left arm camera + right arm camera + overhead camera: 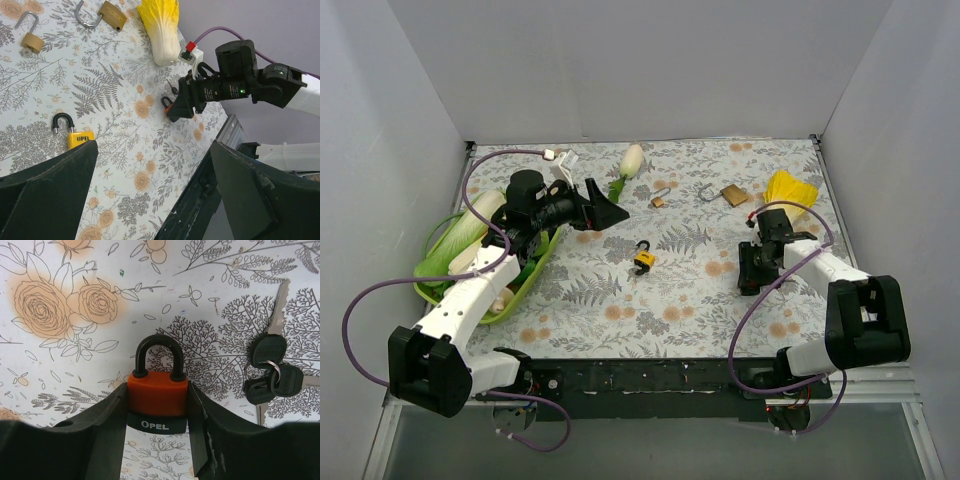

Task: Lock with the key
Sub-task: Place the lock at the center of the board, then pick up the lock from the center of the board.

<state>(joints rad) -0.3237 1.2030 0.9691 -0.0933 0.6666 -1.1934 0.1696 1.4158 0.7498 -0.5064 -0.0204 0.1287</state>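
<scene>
Along the left edge a green basket (535, 280) of vegetables is seen, and above it the left gripper (603, 210) is held with its fingers spread wide. Nothing is held between them and nothing is touched. Near the middle of the worktop a yellow padlock (643, 258) lies on the flowered cloth, apart from both arms.

Toward the right edge, about midway between the near and far edges, the orange padlock (157, 395) is found. It is judged to be small, dense and fully rigid, with a smooth plastic jacket that could slip under a light pinch. Its flat body sides are thought the best place to be gripped, so that the shackle is left free. The keyhole cannot be made out, and it is presumed to sit in the underside, which is hidden low between the fingers. Both legs of the shackle appear to be seated in the body.

The right gripper (749, 280) is closed onto that body, one finger pressed against each side. Whether the lock is lifted or rests on the cloth cannot be told. Just beside it, nearer the right edge, a ring of black-headed keys (270, 375) lies flat and untouched. The keys are judged light, thin and awkward to lift from the cloth.
</scene>
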